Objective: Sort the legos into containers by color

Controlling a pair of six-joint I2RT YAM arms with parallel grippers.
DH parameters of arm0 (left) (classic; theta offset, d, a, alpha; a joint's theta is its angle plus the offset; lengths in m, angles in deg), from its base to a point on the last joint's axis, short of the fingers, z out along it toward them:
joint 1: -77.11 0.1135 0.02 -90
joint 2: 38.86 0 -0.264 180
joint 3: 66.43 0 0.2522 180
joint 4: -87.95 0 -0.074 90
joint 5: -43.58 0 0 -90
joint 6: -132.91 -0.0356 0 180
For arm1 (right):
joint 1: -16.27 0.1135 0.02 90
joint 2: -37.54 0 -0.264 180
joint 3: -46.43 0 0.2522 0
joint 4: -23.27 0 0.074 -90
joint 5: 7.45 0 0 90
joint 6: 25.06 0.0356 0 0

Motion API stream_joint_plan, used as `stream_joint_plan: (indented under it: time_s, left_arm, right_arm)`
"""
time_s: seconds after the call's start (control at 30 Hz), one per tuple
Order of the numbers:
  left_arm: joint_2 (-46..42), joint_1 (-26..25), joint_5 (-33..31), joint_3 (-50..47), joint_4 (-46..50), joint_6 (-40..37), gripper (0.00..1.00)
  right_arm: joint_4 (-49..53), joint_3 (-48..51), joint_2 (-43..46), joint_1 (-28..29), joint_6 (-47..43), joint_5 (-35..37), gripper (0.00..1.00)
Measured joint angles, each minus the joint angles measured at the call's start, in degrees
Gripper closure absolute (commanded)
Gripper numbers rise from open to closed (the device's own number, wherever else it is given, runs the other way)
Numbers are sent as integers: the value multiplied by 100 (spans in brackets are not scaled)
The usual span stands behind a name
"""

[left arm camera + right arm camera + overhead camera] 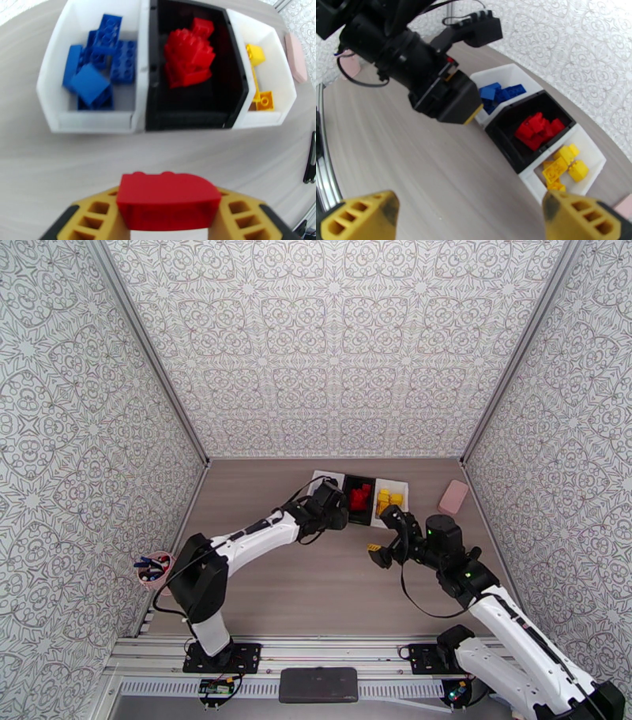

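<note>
sorting looks nearly done: the containers hold blue legos in one white bin, red legos in the black, yellow legos in the other. the left pincer clamps a red brick just short of the row, not yet dropped in. the right pincer gapes wide, empty, above the tabletop.

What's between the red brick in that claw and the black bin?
Bare tabletop: in the left wrist view, nothing else lies between the red brick held by the left gripper and the near wall of the black bin.
</note>
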Motion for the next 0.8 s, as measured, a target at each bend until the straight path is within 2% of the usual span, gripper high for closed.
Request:
stream_joint_plan:
  time_s: [0.3, 0.53, 0.8]
  left_arm:
    - [1180, 149, 22, 1357, -345, -236, 55]
    - [2227, 184, 70, 2732, -323, -385, 55]
    - [3130, 229, 107, 3825, -133, -470, 55]
  right_arm:
    - [-179, 59, 50, 0, 85, 522, 1]
    - [-205, 138, 155, 0, 103, 643, 0]
    - [-199, 155, 260, 0, 101, 756, 1]
